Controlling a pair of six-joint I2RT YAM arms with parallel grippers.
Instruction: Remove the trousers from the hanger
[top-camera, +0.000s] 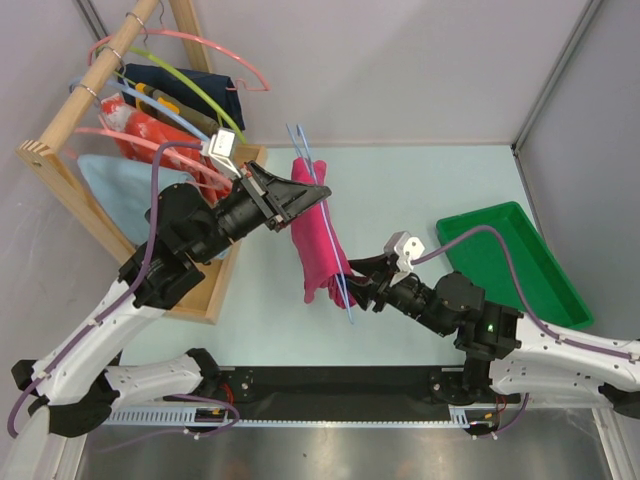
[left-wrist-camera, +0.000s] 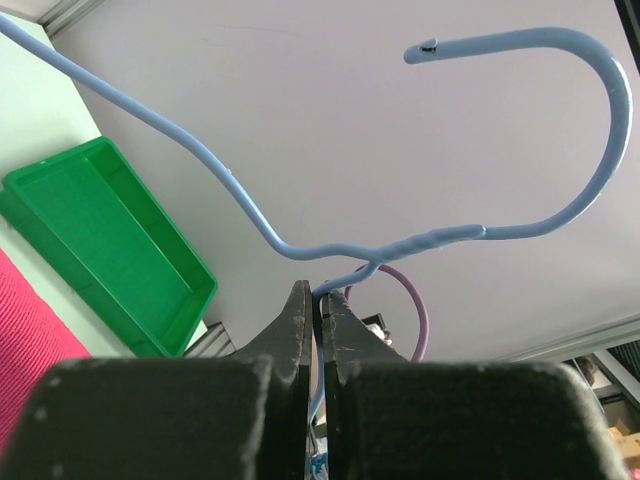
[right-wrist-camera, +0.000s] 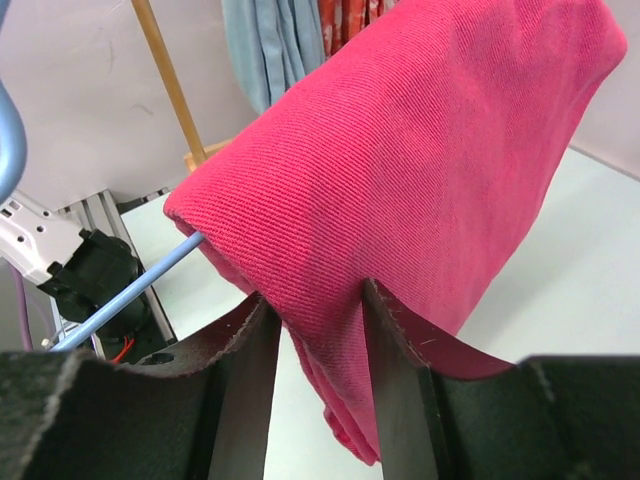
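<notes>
Two grippers are engaged, but only the left is closed on something. Our left gripper has its jaws pressed together on the wire of the hanger, just under the twisted neck. The hook arcs free above the fingers against the bare wall. Our right gripper is part open at the trousers' lower edge: table shows between its left finger and the cloth.

From above we see the hanger as a thin blue line running from the back of the table toward the near edge. It passes the left gripper and ends beside the right gripper. The trousers hang over it as a thick bundle between the two; we cannot tell whether their lower end touches the table. In the right wrist view the hanger sticks out bare from the left end of the bundle.

Open room lies on the table behind and to the right of the garment, up to the green tray, which sits well apart by the right wall. The left is tighter. The wooden rack with its hung clothes stands just beside the left arm, and only a narrow strip of table separates its base from the trousers' left edge.
</notes>
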